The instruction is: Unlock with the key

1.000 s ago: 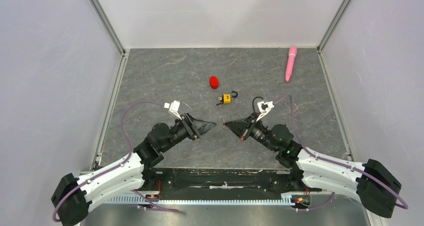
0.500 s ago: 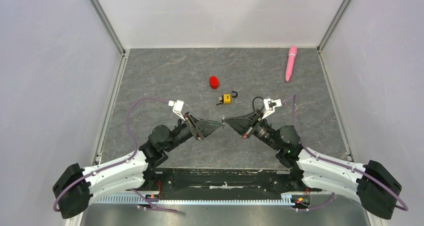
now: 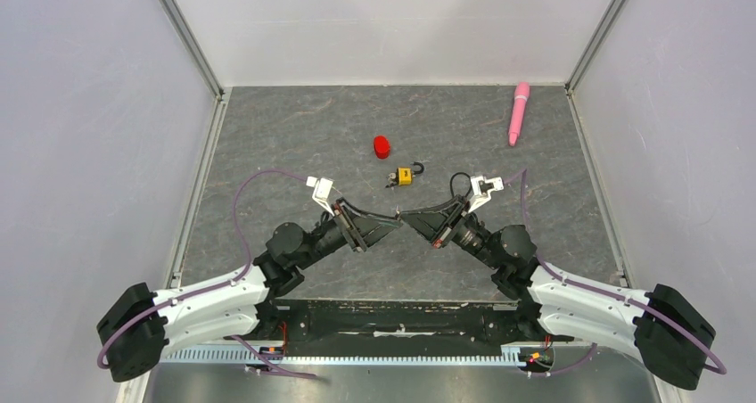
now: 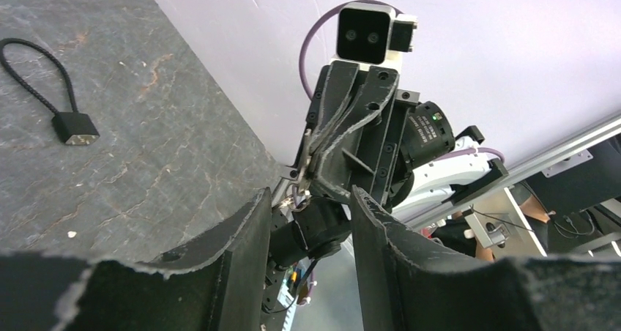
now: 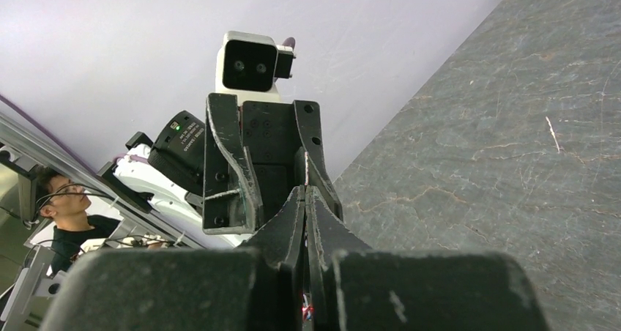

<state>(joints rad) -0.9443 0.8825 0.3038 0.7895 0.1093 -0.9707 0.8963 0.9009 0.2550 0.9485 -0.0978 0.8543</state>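
My right gripper (image 3: 404,216) is shut on the tiny silvery key (image 3: 398,215), held above the middle of the mat. In the left wrist view the key (image 4: 302,173) sticks out of the right gripper's tips, with a small ring below it. My left gripper (image 3: 393,219) is open and meets the right one tip to tip; its fingers (image 4: 245,232) stand either side of the key without closing on it. The small yellow padlock (image 3: 405,176) lies on the mat just beyond both grippers. In the right wrist view my right gripper (image 5: 305,193) has its jaws pressed together.
A red cap (image 3: 382,146) lies behind the padlock. A pink pen (image 3: 518,113) lies at the back right. A black cord loop with a block end (image 4: 75,127) lies on the mat by the right arm (image 3: 457,185). Walls enclose the grey mat (image 3: 285,144).
My left gripper has moved right and up until its open fingers reach the key at the right gripper's tip. The right gripper shifted slightly up and right early on, then held still.
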